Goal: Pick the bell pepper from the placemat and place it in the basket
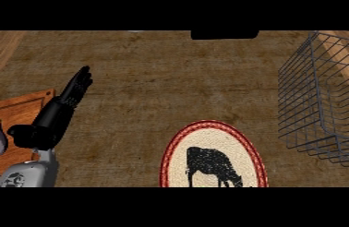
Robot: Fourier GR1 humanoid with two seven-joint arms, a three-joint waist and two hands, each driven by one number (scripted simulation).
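Placemat (211, 139) lies well right of left hand (54, 117).

The counter (170, 83) is lit evenly and moderately, in a warm brown tone, with little variation recorded from edge to edge. The light is judged diffuse; its source cannot be determined. The cream centre of the placemat (214, 138) is noted as the brightest area. The left hand (58, 113) is shown almost uniformly black, with faint highlights along its fingers. A pale sheen is observed on the grey forearm (27, 173). The wires of the basket (307, 106) are seen dark against the surface behind.
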